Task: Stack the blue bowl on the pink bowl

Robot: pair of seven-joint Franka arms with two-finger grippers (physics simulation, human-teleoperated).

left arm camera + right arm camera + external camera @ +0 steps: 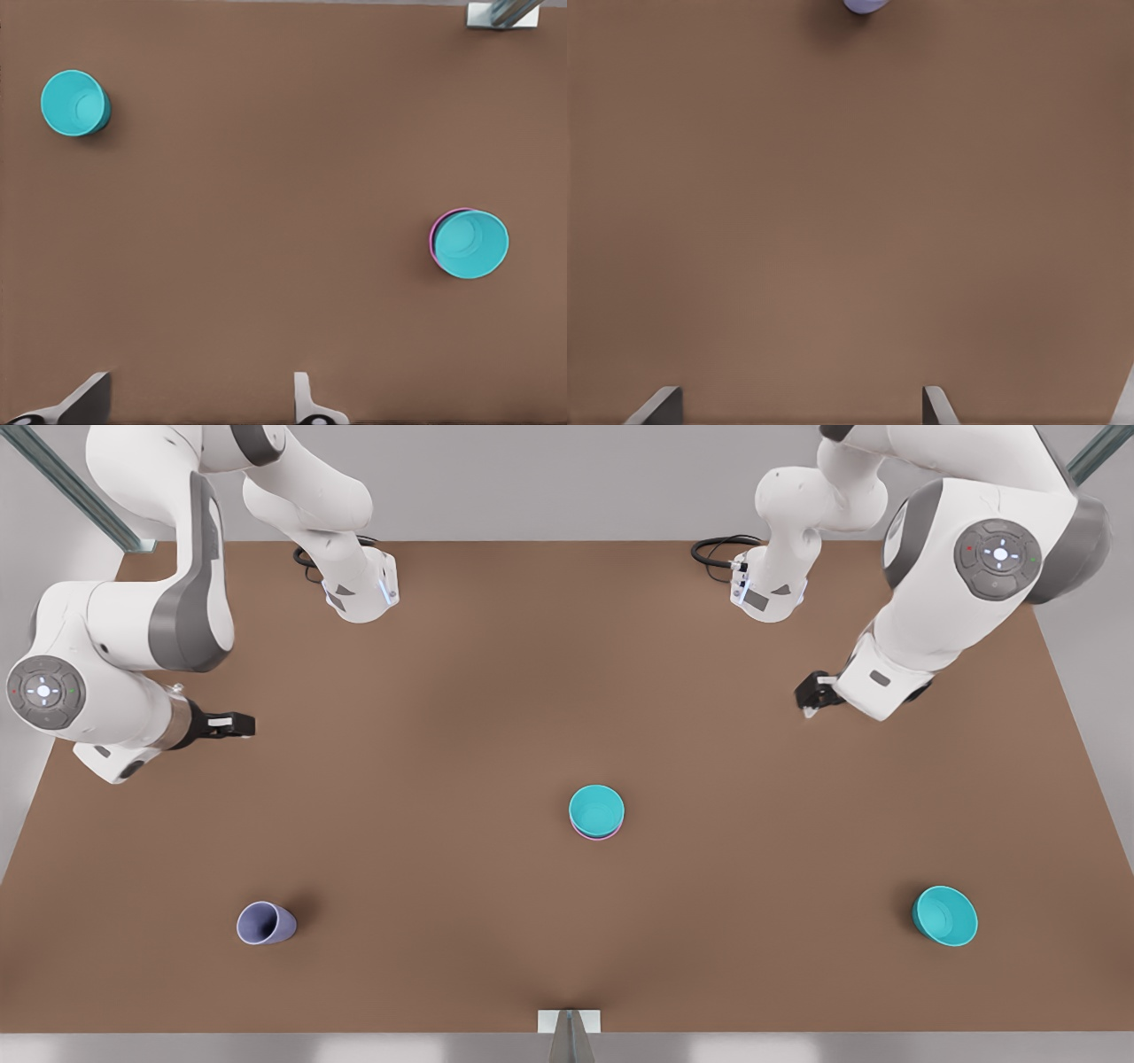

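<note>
Nearest you, by the table's [461,691] front edge, a greyish-purple cup [264,923] stands upright on the front view's left and a spare blue bowl [944,915] sits on the front view's right, both well clear of the work. In the middle of the table the blue bowl [596,809] is nested in the pink bowl [595,835], with only a thin pink rim showing beneath it. Farther back, your left claw [811,695] hangs on the front view's right with its fingers apart and empty, and your right claw [232,724] waits on the front view's left, also spread and empty. The stack looks finished to me, so your next move is probably just to keep both arms back from it.
</note>
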